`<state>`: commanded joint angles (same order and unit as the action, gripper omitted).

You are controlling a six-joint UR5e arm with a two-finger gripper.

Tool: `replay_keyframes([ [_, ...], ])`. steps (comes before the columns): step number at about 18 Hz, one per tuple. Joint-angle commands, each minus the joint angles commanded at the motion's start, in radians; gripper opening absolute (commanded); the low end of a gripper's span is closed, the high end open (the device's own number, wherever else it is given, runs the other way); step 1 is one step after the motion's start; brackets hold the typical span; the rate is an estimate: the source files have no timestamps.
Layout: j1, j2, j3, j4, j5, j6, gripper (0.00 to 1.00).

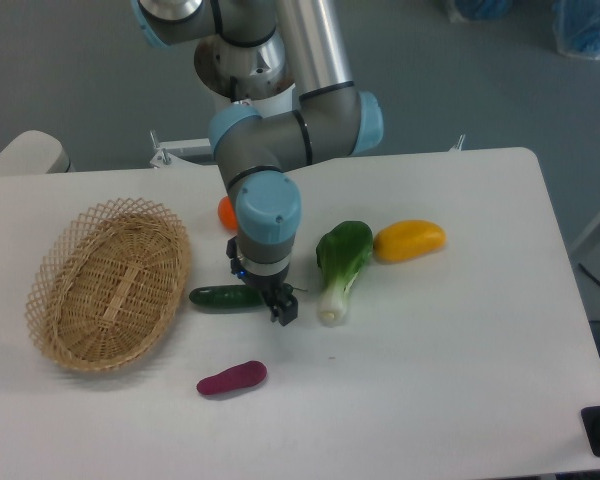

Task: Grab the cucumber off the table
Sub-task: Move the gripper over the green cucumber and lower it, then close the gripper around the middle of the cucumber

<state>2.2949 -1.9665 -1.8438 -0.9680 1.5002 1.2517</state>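
Observation:
The dark green cucumber [223, 297] lies flat on the white table [450, 370], just right of the basket. My gripper [272, 298] is a little above the table, over the cucumber's right end, which it hides. One black finger [284, 309] shows on the near side of the cucumber; the other finger shows at the wrist's far left side. The jaws are open, not closed on the cucumber.
A wicker basket [108, 282] sits at the left. A bok choy [341, 265] lies just right of the gripper, with a yellow vegetable [410, 240] beyond it. A purple sweet potato [232, 378] lies in front. An orange object [226, 211] sits behind the arm.

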Motion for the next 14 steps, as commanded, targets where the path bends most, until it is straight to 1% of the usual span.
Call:
replay_keyframes([
  [3, -0.009, -0.008, -0.020, 0.006, 0.027, 0.000, 1.00],
  [4, -0.011, -0.008, -0.026, 0.023, 0.034, 0.000, 1.00],
  [6, -0.017, -0.018, -0.044, 0.077, 0.035, -0.002, 0.98],
  [8, -0.023, -0.026, -0.049, 0.091, 0.037, -0.009, 0.86],
  [10, -0.023, -0.026, -0.048, 0.092, 0.037, -0.011, 0.68],
  [14, -0.023, -0.026, -0.043, 0.091, 0.037, -0.012, 0.38],
])
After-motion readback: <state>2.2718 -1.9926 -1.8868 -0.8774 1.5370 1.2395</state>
